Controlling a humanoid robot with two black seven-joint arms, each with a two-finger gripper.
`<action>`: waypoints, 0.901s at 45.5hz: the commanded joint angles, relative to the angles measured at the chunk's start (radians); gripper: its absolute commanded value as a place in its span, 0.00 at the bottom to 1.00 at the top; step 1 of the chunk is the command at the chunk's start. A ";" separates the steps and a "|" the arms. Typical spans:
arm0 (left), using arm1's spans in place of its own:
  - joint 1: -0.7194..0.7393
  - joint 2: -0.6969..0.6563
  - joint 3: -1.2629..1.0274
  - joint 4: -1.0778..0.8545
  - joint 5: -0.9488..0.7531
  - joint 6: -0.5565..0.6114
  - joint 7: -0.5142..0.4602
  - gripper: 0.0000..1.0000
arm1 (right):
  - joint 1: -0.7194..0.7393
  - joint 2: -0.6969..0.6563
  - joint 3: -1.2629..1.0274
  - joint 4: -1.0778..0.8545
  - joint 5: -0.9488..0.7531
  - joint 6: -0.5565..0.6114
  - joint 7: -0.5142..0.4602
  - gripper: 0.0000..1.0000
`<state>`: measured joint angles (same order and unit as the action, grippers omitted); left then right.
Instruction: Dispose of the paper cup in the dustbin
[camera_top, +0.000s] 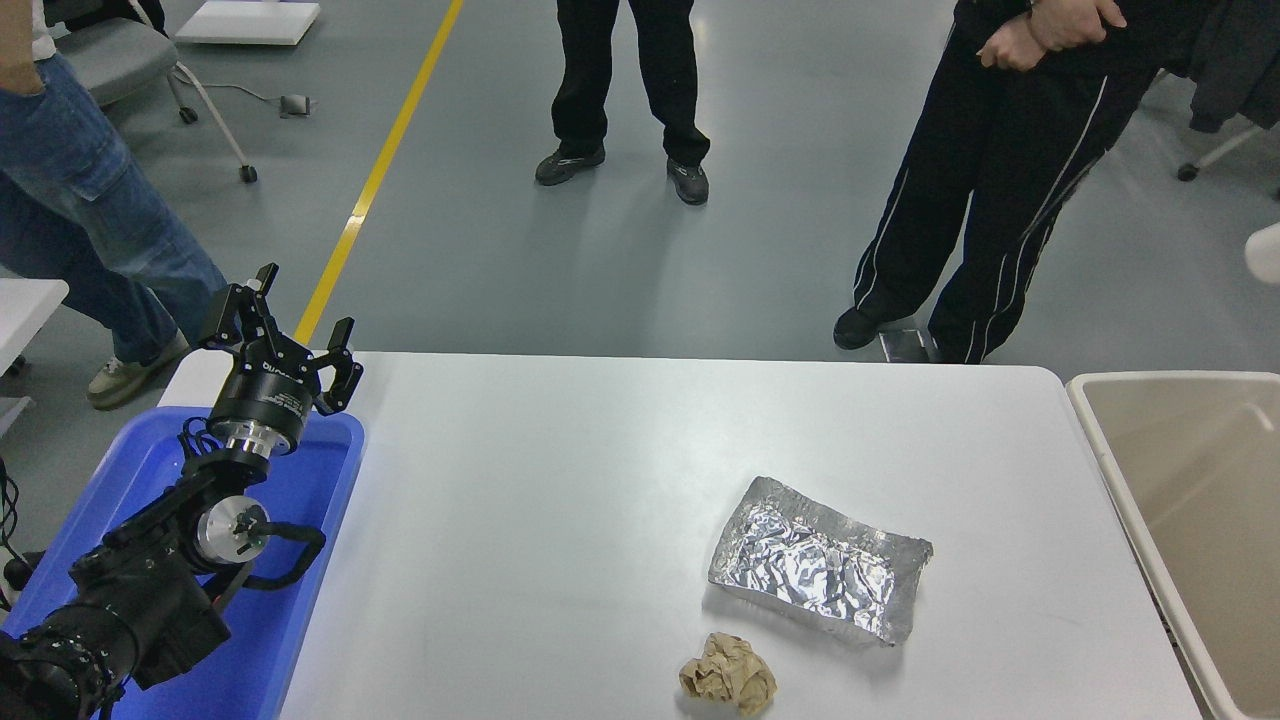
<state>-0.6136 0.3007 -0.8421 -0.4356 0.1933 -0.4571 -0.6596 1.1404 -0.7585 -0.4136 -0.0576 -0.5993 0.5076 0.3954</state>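
Only a pale sliver of the paper cup (1266, 252) shows, at the picture's right edge, high above the far end of the dustbin (1105, 470). The right gripper is out of view, so I cannot tell how its fingers stand or whether they hold the cup.

The visible part of the dustbin's inside looks bare, so by my judgement the cup is lifted and carried over but not yet dropped; the release into the bin is what is left.

The left gripper (290, 335) sits parked over the blue bin (330, 500), its fingers spread wide and holding nothing. The foil packet (818, 560) and brown paper ball (728, 673) lie on the surface, well apart from those fingers.
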 joint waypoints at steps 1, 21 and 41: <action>0.000 0.000 0.000 0.000 0.000 0.000 0.000 1.00 | -0.162 0.077 0.004 -0.133 0.045 -0.164 -0.216 0.00; 0.000 0.000 0.000 0.000 0.000 0.000 0.000 1.00 | -0.356 0.237 0.055 -0.133 0.216 -0.314 -0.348 0.00; 0.000 0.000 0.000 0.000 0.000 0.000 0.000 1.00 | -0.455 0.354 0.220 -0.130 0.219 -0.374 -0.369 0.00</action>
<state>-0.6136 0.3007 -0.8421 -0.4356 0.1934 -0.4571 -0.6596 0.7374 -0.4491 -0.2658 -0.1868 -0.3896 0.1608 0.0400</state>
